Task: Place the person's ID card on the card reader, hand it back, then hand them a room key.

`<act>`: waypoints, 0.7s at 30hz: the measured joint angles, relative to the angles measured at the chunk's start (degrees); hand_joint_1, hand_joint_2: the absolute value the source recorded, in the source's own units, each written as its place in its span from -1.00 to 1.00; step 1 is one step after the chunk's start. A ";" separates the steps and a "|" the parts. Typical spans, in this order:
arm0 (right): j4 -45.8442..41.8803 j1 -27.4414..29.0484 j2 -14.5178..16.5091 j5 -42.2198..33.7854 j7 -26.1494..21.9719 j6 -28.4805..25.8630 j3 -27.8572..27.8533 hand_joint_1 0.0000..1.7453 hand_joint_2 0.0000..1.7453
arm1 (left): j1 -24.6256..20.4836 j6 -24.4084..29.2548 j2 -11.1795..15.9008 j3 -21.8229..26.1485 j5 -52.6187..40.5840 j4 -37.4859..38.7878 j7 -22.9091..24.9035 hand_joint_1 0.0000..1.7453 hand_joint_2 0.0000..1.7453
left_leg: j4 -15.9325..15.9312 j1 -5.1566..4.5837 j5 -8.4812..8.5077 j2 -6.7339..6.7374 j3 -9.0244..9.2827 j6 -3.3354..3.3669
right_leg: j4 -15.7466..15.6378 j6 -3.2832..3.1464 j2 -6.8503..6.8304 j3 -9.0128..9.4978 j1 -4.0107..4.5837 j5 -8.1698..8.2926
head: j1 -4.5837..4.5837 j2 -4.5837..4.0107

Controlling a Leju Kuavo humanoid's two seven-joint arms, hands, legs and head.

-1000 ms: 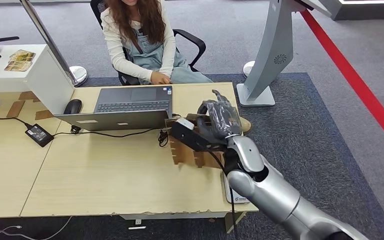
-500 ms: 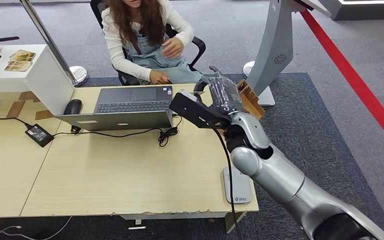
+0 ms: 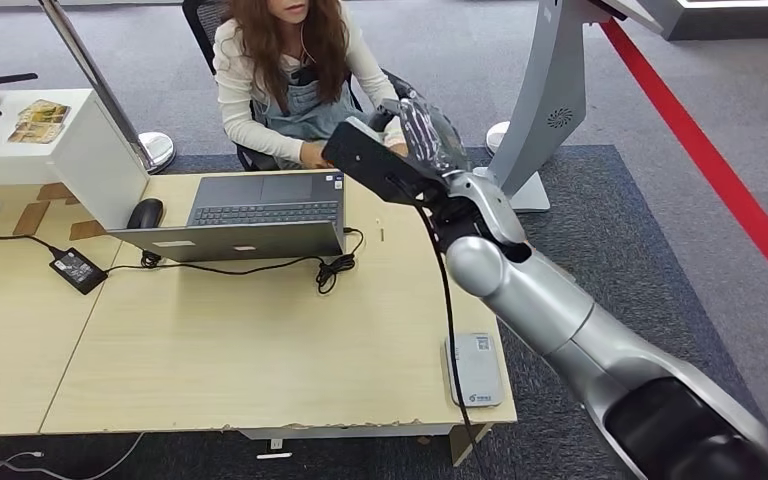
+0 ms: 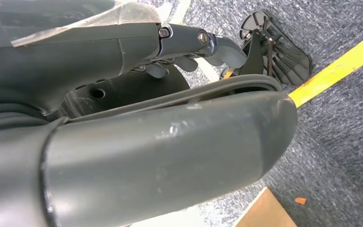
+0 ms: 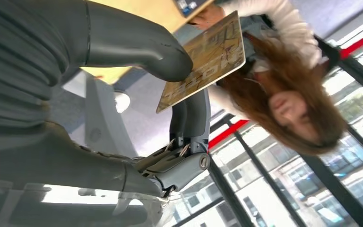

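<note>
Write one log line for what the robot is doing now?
right hand pinches room key | extended toward person | card reader bare

My right arm's stretched way out forward. My right hand (image 3: 422, 128) pinches a card (image 5: 203, 60) between thumb and fingers. My left hand (image 4: 179, 52) hangs low, fingers curled.

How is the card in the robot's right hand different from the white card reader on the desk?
The card is tan and printed, while the card reader is white. The card is held up in the air by the right hand, extended toward the person; the card reader lies flat near the desk's front corner. Both are flat and rectangular.
</note>
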 joint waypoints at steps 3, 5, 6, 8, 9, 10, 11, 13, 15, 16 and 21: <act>5.86 -4.58 3.39 -0.80 -1.95 -1.55 0.42 1.00 1.00 | -0.04 -0.02 0.00 -0.10 -0.51 0.00 0.08 -1.00 -1.00 | 0.00 0.01 0.03 -0.02 0.00 -0.04 | 0.02 0.00 -0.04 -0.01 0.03 0.00 | 0.01 0.00; 9.66 -7.02 5.59 -0.86 -2.45 -2.30 0.70 1.00 1.00 | -0.05 -0.14 0.00 -0.25 -0.81 0.00 0.14 -1.00 -1.00 | 0.00 0.02 0.03 -0.02 0.01 -0.04 | 0.03 -0.01 -0.04 -0.01 0.04 0.00 | 0.01 0.00; 11.60 -8.13 6.70 -0.84 -2.60 -2.54 0.84 1.00 1.00 | -0.06 -0.23 0.00 -0.37 -0.94 0.00 0.20 -1.00 -1.00 | 0.00 0.02 0.03 -0.02 0.02 -0.05 | 0.03 -0.01 -0.04 -0.01 0.04 0.00 | 0.01 0.00; 15.48 -10.09 8.89 -0.77 -2.80 -3.06 1.07 1.00 1.00 | -0.08 -0.39 0.00 -0.64 -1.14 0.00 0.31 -1.00 -1.00 | 0.00 0.02 0.04 -0.02 0.04 -0.05 | 0.04 -0.01 -0.04 -0.02 0.05 0.00 | 0.01 0.01; 17.38 -10.92 9.92 -0.73 -2.82 -3.33 1.17 1.00 1.00 | -0.08 -0.44 0.00 -0.78 -1.26 0.00 0.33 -1.00 -1.00 | 0.00 0.02 0.04 -0.02 0.04 -0.05 | 0.04 -0.01 -0.04 -0.03 0.05 0.00 | 0.02 0.01; 19.19 -11.63 10.97 -0.72 -2.72 -3.56 1.30 1.00 1.00 | -0.08 -0.46 -0.01 -0.89 -1.35 0.00 0.34 -1.00 -1.00 | 0.00 0.02 0.04 -0.02 0.05 -0.05 | 0.04 -0.01 -0.04 -0.03 0.05 0.00 | 0.01 0.01; 20.83 -12.20 11.87 -0.68 -2.49 -3.69 1.44 1.00 1.00 | -0.08 -0.46 -0.02 -0.97 -1.44 0.00 0.33 -1.00 -1.00 | 0.00 0.02 0.04 -0.02 0.05 -0.05 | 0.04 -0.01 -0.04 -0.03 0.05 0.00 | 0.01 0.01; 23.89 -13.01 13.49 -0.54 -1.84 -3.88 1.75 1.00 1.00 | -0.08 -0.43 -0.08 -1.09 -1.57 0.00 0.28 -1.00 -1.00 | 0.00 0.02 0.04 -0.02 0.06 -0.05 | 0.04 -0.01 -0.05 -0.03 0.04 0.00 | 0.01 0.01; 26.57 -13.48 14.71 -0.38 -1.16 -4.02 1.98 1.00 1.00 | -0.07 -0.37 -0.16 -1.23 -1.64 0.00 0.18 -1.00 -1.00 | 0.00 0.02 0.04 -0.02 0.06 -0.05 | 0.03 -0.01 -0.04 -0.03 0.02 0.00 | 0.02 0.01; 27.96 -13.68 15.30 -0.31 -0.84 -4.06 2.06 1.00 1.00 | -0.07 -0.33 -0.20 -1.32 -1.66 0.00 0.14 -1.00 -1.00 | 0.00 0.02 0.04 -0.02 0.07 -0.05 | 0.03 -0.01 -0.03 -0.03 0.01 0.00 | 0.01 0.01; 33.46 -14.04 17.40 0.15 0.49 -4.12 2.58 1.00 1.00 | -0.08 -0.13 -0.34 -1.50 -1.68 0.00 0.05 -1.00 -1.00 | 0.00 0.00 0.04 -0.02 0.08 -0.04 | 0.03 -0.01 -0.04 -0.03 0.00 0.00 | 0.02 0.00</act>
